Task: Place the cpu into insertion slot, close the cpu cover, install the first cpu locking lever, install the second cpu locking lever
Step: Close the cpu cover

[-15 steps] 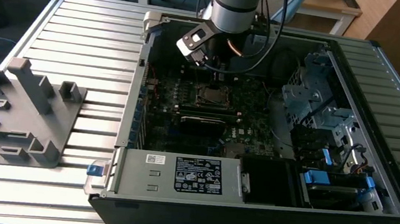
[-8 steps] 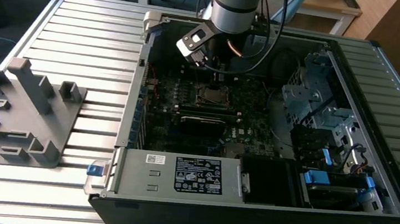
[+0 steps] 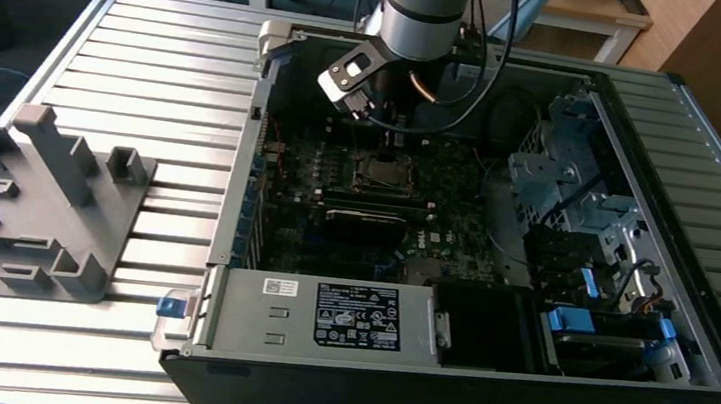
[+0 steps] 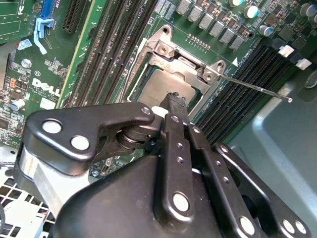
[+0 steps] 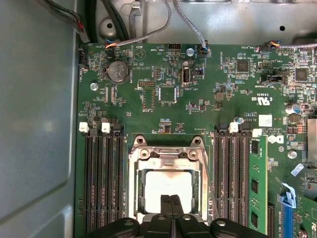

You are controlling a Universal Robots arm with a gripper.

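The black metal pincer is seen with its two fingers pressed together, and nothing is held between them. The small flat square cpu with a dull silver-grey top lies in its place on the green circuit board, directly under the fingertips. The thin silvery metal cpu cover appears laid flat around it. A thin steel locking lever appears unlatched, and its long axis points sideways away from the pincer.
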